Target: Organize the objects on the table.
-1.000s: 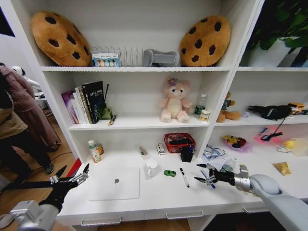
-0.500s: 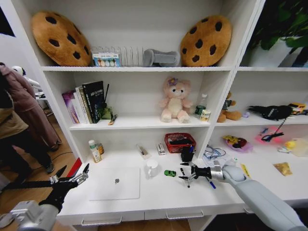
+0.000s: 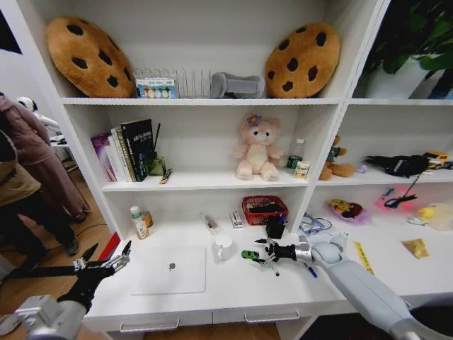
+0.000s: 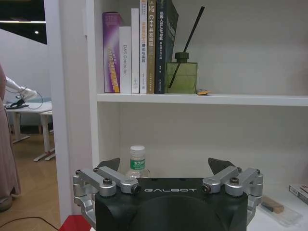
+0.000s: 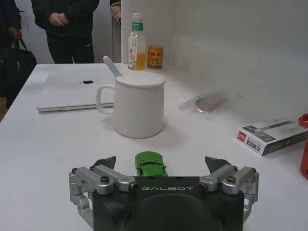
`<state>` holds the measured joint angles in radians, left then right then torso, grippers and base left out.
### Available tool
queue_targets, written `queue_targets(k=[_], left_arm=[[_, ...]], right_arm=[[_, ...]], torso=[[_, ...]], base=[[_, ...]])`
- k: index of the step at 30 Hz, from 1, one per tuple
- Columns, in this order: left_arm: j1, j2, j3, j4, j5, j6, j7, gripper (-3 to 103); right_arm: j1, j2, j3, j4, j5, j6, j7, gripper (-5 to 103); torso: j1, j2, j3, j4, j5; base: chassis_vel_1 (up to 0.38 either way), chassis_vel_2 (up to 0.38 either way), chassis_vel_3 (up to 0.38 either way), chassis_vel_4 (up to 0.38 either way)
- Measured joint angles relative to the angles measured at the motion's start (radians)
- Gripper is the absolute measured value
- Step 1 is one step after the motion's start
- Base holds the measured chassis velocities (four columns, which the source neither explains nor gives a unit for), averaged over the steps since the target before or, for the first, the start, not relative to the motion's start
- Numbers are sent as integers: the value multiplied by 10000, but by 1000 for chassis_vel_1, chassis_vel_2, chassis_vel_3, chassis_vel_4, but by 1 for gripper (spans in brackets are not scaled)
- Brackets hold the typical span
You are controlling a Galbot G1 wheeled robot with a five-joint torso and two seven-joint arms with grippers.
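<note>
1. Right tool (image 3: pixel 259 251): fingers spread wide, holding nothing; low over the desk (image 3: pixel 233 287), the toy car between its open fingers in the right wrist view, no contact visible.
2. Green toy car (image 3: pixel 249 254): on the desktop, at 3 o'clock of the white mug (image 3: pixel 223 247), near it but apart; also seen at (image 5: pixel 150 164), just ahead of the right tool (image 5: pixel 160 166).
3. Silver laptop (image 3: pixel 170 270): lid closed, flat on the desk, at 8 o'clock of the mug.
4. Black marker pen (image 3: pixel 272 264): lying on the desk under the right arm, at 4 o'clock of the car.
5. Blue marker pen (image 3: pixel 311 270): on the desk beside the right forearm.
6. Left tool (image 3: pixel 106 262): fingers apart, empty; off the desk's left end, at 9 o'clock of the laptop; also at (image 4: pixel 165 168).
7. Red mesh basket (image 3: pixel 264 209): at the back of the desk, at 1 o'clock of the car.
</note>
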<state>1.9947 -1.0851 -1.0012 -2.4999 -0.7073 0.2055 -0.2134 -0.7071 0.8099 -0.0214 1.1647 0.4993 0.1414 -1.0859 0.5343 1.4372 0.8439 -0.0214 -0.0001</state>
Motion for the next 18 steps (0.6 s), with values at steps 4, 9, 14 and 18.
queue_targets(k=[4,9,14,18], left_arm=[[0,0,0,0,0,0,-1,100],[0,0,0,0,0,0,-1,100],[0,0,0,0,0,0,-1,100],[0,0,0,0,0,0,0,100]], right_arm=[[118,67,-181,-104,-64,48,-49,100],[145,122,-295,-125,-118,111,-66,100],[127,203,-334,-240,-176,192,-61,101],[234,290,-455,-481,-321,302,-35,99]], torso=[[0,0,0,-2,1],[0,0,0,-1,2],[0,0,0,-3,1],[0,0,0,-2,1]], base=[[0,0,0,0],[0,0,0,0],[0,0,0,0],[0,0,0,0]])
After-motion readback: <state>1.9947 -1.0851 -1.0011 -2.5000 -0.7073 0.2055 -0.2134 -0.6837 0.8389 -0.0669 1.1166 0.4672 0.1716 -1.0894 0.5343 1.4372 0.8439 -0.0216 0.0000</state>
